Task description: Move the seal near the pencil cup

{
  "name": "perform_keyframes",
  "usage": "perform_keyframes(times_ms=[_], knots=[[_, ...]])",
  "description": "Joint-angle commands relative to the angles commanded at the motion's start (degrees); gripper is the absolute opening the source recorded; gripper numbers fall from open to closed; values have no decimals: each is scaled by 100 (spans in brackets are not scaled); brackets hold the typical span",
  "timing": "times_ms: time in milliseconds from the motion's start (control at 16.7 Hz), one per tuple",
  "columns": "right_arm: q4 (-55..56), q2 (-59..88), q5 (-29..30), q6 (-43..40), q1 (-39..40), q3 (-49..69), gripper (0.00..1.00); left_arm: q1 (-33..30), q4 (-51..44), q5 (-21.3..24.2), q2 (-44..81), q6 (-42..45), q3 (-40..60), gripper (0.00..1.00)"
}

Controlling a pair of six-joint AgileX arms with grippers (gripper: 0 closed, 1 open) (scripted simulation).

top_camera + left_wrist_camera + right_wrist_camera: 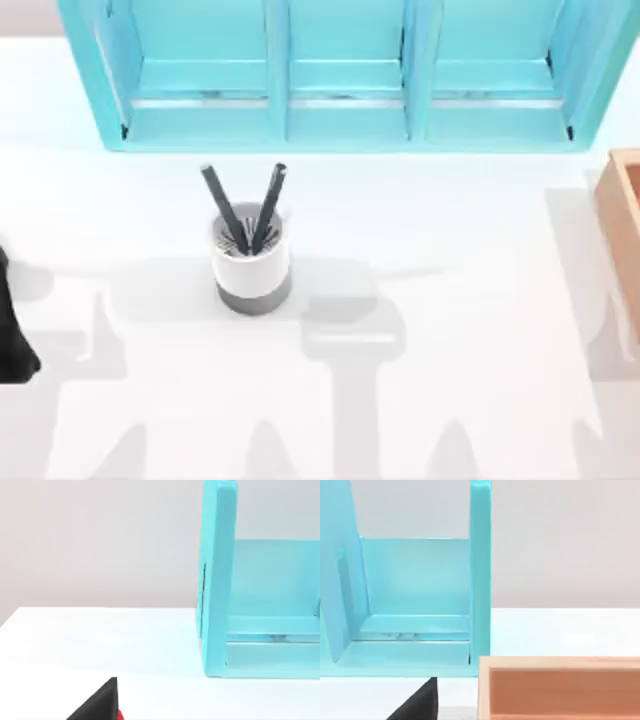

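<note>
White cup [252, 262] is standing at table centre; we are parking the left arm [12, 335] at 9 o'clock, claw state unreadable.

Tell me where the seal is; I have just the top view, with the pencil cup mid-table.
Observer: The left wrist view has a red sliver, likely the seal, at the picture's edge beside a black wedge.
Operator: And that wooden box at the table's right?
Observer: The right wrist view shows the wooden box side-on: a plain panel with a raised rim, in front of the blue shelf.
</note>
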Motion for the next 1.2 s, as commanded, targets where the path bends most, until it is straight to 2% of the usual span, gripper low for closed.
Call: perform_keyframes(times_ms=[240, 480, 660, 1200], knots=[[0, 0, 0, 0, 0, 0, 100, 12, -154, 9, 171, 30, 176, 100], [0, 0, 0, 0, 0, 0, 100, 79, -1009, 58, 1241, 191, 1256, 100], [0, 0, 0, 0, 0, 0, 100, 176, -1990, 91, 2675, 363, 2576, 100], [0, 0, 0, 0, 0, 0, 100, 683, -5495, 43, 8036, 899, 7010, 100]])
